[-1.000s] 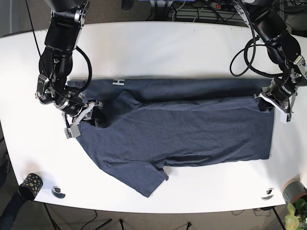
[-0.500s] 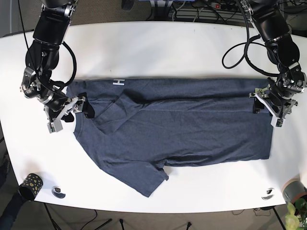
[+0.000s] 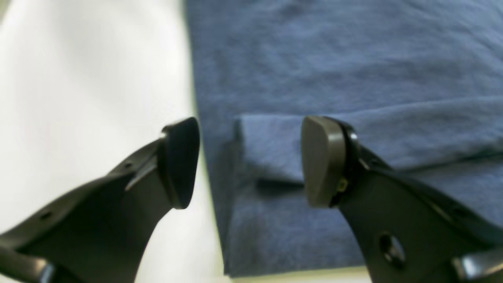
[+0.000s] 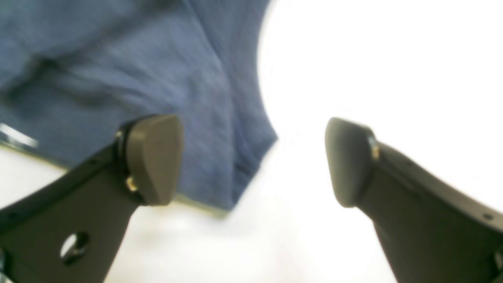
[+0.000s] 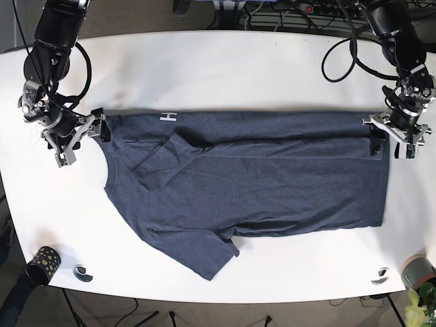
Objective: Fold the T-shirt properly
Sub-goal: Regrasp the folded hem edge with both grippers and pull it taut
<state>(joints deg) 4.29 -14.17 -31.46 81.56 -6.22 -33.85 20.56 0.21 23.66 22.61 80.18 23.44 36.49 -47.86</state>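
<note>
T-shirt [image 5: 259,184], dark blue, lies spread on the white bench [image 5: 225,68], its upper long edge folded down over the body and one sleeve sticking out toward the front edge. The left hand [image 3: 251,161] hangs released over the shirt's folded hem corner, one finger over cloth, the other over bare bench. The right hand [image 4: 253,161] is likewise released, straddling the shirt's edge at the opposite end. A small patterned cup [image 5: 42,264] stands near the bench's front corner.
</note>
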